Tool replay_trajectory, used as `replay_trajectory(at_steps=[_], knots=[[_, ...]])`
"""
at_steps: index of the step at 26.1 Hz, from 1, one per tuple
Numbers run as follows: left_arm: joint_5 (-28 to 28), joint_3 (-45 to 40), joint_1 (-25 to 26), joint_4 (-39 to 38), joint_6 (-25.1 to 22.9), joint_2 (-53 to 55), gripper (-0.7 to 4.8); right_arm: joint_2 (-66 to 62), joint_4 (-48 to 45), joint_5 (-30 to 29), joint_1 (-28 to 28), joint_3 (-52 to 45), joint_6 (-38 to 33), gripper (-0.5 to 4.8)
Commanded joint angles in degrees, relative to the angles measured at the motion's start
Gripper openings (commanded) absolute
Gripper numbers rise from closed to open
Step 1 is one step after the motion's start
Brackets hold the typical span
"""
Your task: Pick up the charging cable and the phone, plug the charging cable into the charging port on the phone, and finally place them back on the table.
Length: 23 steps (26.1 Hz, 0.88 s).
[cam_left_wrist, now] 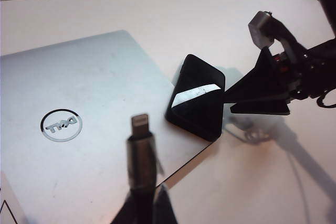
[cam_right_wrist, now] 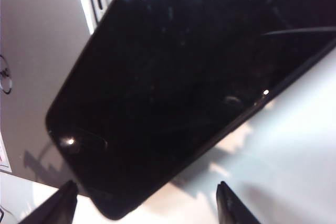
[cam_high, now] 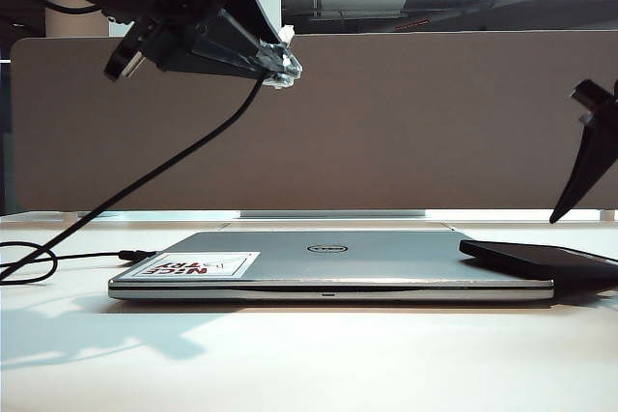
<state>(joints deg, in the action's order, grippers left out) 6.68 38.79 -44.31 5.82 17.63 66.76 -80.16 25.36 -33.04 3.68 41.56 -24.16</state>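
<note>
Lying between the open right gripper [cam_right_wrist: 147, 203] fingertips, the phone [cam_right_wrist: 199, 77]

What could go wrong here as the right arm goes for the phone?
The phone lies half on the laptop corner, half over the table, so it may tip or slide when the right gripper, jaws open astride its end, closes. The glossy, thin body could slip from a grip. The left gripper, raised and shut on the charging cable, trails slack cord that might snag the laptop.

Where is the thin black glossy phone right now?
In the exterior view, the thin black glossy phone lies on the right, propped on the silver laptop's corner, under the open right gripper.
</note>
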Motion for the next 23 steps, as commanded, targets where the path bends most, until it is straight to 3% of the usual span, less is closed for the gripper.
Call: replay_trajectory(at_steps=[1, 14, 23], knots=[[0.2, 0.4, 0.0, 0.9, -0.1, -0.2, -0.06, -1.3, -2.1, -0.9, 0.0, 0.1, 0.2, 3.65], [0.2, 0.4, 0.0, 0.9, -0.3, -0.2, -0.06, -3.3, -18.0, -4.6, 0.0, -6.8, -4.8, 3.65], [0.2, 0.4, 0.0, 0.9, -0.3, -0.2, -0.06, -7.3, -21.4, -5.7, 0.0, -6.9, -4.8, 3.64]])
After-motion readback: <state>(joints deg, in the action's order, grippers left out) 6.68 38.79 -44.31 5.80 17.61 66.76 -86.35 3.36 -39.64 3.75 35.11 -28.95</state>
